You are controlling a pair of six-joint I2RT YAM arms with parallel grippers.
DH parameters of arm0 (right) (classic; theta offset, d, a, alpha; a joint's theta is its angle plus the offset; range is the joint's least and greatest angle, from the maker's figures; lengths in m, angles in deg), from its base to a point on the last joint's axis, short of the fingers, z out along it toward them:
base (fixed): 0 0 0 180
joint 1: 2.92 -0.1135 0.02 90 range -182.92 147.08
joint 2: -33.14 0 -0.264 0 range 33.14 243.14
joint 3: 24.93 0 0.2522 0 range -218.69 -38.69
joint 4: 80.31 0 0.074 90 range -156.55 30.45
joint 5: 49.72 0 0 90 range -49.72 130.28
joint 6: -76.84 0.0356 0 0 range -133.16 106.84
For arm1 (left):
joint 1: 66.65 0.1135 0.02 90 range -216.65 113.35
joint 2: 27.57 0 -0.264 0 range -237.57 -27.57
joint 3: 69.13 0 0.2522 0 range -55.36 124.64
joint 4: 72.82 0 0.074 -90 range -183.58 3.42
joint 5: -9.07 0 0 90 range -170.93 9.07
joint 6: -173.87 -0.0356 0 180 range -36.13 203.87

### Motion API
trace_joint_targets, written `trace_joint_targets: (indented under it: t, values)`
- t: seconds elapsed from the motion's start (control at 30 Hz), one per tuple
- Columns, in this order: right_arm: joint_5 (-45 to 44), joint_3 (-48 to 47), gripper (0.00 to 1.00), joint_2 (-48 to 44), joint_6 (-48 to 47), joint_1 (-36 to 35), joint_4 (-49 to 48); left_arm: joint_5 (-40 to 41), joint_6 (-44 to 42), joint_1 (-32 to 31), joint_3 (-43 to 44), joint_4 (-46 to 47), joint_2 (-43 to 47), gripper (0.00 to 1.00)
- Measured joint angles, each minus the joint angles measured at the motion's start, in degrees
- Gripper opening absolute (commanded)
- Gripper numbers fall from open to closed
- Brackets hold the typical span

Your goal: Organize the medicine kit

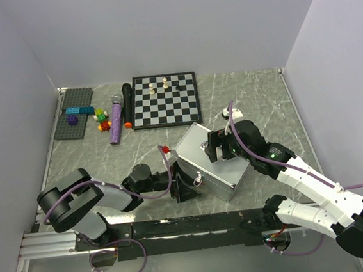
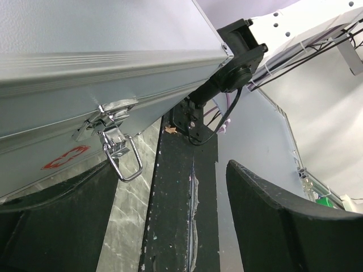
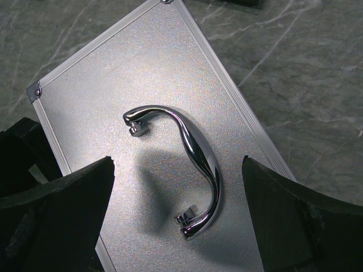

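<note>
Left tool (image 2: 170, 168) open, facing medicine kit (image 2: 102, 45) latch (image 2: 113, 136), red emblem (image 2: 65, 157).

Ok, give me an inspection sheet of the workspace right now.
Surface: grey marbled table.
Job's things: medicine kit lid shut, set askew; latch loop hanging; handle on lid.
Clutter: chessboard with a few pieces, purple microphone, black stick, grey plate with toy bricks, all at the far side.
Claws: left claw open at the latch side; right claw open over the handle.
Cables: purple cables along both arms.
Surroundings: white walls.
</note>
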Motion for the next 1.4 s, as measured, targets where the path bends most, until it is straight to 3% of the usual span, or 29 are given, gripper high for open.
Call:
trace_joint_targets:
  t: [1.4]
  values:
    - [0.04,0.0,1.0,-0.09,0.07,0.0,0.04,-0.2,-0.44,-0.02,0.98,-4.76,5.09,0.83]
